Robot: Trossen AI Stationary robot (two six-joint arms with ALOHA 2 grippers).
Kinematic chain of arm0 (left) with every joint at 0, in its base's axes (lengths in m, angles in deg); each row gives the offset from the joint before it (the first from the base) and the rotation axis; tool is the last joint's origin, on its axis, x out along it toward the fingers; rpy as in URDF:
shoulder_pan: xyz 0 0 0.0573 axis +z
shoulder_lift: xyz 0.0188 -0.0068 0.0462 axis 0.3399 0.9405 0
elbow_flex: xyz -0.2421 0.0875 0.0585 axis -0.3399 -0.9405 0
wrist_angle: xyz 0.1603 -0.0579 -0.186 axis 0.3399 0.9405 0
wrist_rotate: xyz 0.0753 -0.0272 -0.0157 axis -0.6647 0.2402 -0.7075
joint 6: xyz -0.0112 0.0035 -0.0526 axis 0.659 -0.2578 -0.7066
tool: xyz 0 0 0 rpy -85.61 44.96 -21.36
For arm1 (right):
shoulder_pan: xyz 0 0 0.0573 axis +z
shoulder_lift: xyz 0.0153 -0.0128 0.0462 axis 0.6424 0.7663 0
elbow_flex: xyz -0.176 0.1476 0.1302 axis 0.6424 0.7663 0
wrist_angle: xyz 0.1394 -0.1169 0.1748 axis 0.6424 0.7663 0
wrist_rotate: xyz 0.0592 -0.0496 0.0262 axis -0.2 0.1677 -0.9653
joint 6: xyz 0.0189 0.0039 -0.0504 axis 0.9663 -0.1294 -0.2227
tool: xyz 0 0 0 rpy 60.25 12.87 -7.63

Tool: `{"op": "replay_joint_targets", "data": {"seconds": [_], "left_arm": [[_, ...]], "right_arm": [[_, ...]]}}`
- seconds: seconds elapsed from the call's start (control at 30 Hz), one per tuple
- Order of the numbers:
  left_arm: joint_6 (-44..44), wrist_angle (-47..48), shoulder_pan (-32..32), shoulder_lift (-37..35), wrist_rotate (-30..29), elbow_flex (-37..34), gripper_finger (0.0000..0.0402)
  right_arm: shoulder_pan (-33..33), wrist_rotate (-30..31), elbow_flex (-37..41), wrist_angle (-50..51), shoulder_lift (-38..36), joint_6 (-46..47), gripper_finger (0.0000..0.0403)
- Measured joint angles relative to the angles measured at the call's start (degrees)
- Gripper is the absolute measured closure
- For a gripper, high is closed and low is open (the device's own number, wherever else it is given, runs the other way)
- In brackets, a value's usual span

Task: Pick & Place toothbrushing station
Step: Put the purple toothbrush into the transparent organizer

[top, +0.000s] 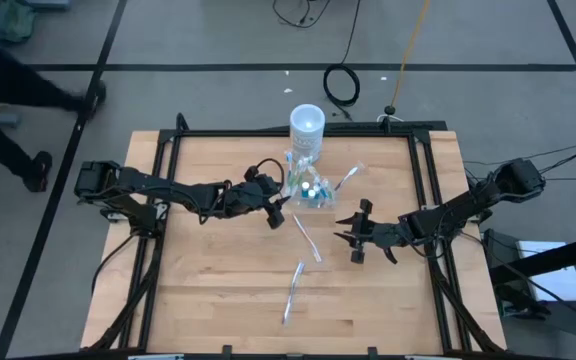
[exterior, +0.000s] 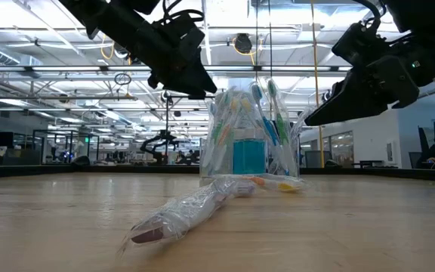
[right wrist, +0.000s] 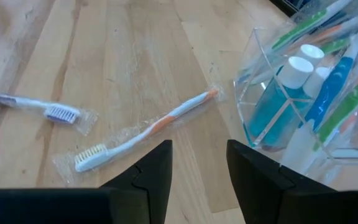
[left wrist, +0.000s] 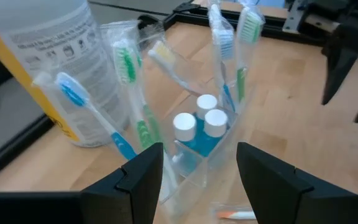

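A: Behind the wooden table (top: 218, 290) there is a big open hall with ceiling lights; a person's dark legs (top: 13, 110) cross the grey floor at the far left edge, seen from above.

B: And the toothbrushing station?

A: The clear container (top: 308, 185) stands near the far middle of the table, just in front of a tall white cylinder (top: 307, 128); wrapped toothbrushes (left wrist: 126, 68) in green, blue and white stick up out of it, and white-capped blue tubes (left wrist: 199, 124) stand inside.

B: Where are the hands?

A: The left hand (top: 280, 205) hangs just beside the container on its left, raised off the table in the low view; its fingers (left wrist: 142, 180) stand spread with the container beyond the gap between them, and I cannot tell whether they touch it; nothing is pinched.

B: The right one?

A: The right hand (top: 350, 232) hovers near the container's right front, apart from it; its fingers (right wrist: 151, 171) are spread too, holding nothing.

B: Anything loose?

A: A wrapped white-and-orange toothbrush (right wrist: 145, 134) lies on the table in front of the container; another wrapped toothbrush (top: 293, 290) lies nearer the front edge, well apart from the first.
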Motion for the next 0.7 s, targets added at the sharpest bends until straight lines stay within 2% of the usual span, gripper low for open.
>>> {"op": "replay_joint_targets", "data": {"seconds": [0.17,0.4,0.57,0.7], "left_arm": [[-2.3,0.0,0.0,0.0,2.3,0.0,0.019],[-5.2,0.0,0.0,0.0,2.7,0.0,0.019],[-10.4,0.0,0.0,0.0,3.3,0.0,0.019],[-14.9,0.0,0.0,0.0,6.2,0.0,0.019]], "right_arm": [[0.0,0.0,0.0,0.0,0.0,2.9,0.0261],[0.0,0.0,0.0,0.0,0.0,5.7,0.0261],[0.0,0.0,0.0,0.0,0.0,5.7,0.0261],[0.0,0.0,0.0,0.0,0.0,5.7,0.0261]]}}
